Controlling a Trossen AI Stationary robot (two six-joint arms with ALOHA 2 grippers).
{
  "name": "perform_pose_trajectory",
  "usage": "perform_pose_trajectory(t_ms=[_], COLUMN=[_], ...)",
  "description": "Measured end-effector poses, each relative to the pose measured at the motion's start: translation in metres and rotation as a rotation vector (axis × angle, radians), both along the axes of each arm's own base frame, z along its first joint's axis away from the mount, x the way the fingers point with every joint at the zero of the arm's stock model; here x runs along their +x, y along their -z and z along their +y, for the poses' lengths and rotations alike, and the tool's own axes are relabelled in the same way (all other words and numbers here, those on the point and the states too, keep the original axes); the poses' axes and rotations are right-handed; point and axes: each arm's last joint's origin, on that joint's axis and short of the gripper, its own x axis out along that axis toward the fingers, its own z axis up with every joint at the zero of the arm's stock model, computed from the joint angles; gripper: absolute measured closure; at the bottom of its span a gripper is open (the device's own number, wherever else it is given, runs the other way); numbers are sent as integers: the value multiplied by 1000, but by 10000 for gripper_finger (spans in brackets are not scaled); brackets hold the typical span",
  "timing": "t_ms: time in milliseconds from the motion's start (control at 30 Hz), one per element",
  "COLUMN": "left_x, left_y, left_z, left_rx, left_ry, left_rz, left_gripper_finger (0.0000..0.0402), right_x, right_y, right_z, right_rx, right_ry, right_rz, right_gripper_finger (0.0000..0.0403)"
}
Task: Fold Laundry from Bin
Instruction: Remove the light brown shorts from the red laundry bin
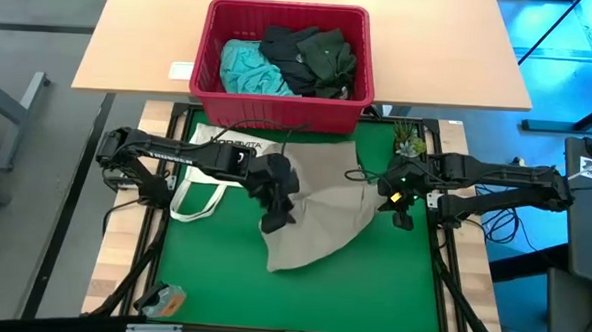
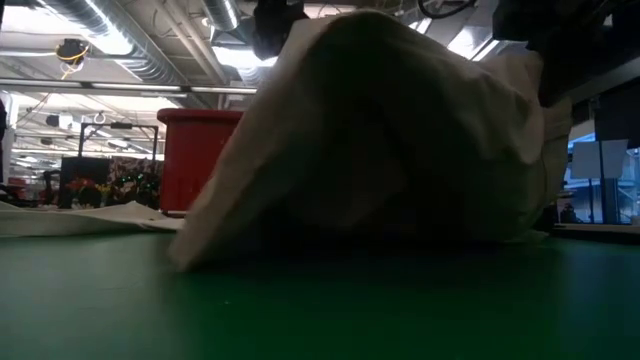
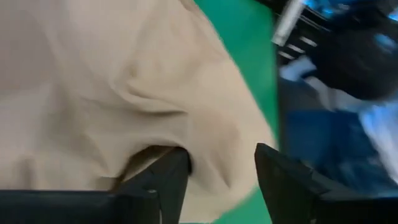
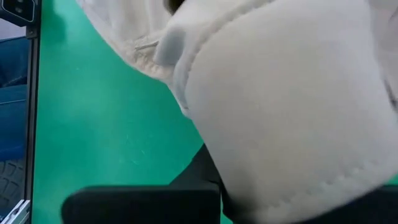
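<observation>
High view: khaki garment (image 1: 319, 212) mid green mat (image 1: 371, 289); red bin (image 1: 283, 110) beyond far edge.
Left wrist: left gripper (image 3: 221, 177) fingers apart over cloth.
Right wrist: right gripper (image 4: 214, 186) pinching garment fold.

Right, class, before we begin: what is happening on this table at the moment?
A two-armed robot is folding laundry. A khaki-tan garment lies bunched on the green mat in front of the red bin, which holds a turquoise garment and dark garments. The right gripper is shut on the tan garment's right edge, holding it up. The left gripper stands over its left part with fingers apart, the cloth between them but not pinched. A white tote bag lies under the left arm.
</observation>
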Motion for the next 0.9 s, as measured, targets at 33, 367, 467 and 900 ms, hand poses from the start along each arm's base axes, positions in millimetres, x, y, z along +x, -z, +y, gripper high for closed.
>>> perform_pose_trajectory(t_ms=[33, 367, 467, 900], left_x=[-1, -11, -20, -32], left_y=[0, 8, 12, 23], left_z=[-1, 3, 2, -87], left_rx=[-20, -74, -88, 194], left_ry=[18, -4, -58, -173], left_rz=[9, 165, 273, 270], left_gripper_finger=[216, 209, 211, 219], right_x=[0, 0, 0, 0], right_y=[0, 0, 0, 0], right_z=[0, 0, 0, 0], right_rx=[0, 0, -1, -1], right_ry=[0, 0, 0, 0], right_rz=[0, 0, 0, 0], right_gripper_finger=[401, 401, 401, 401])
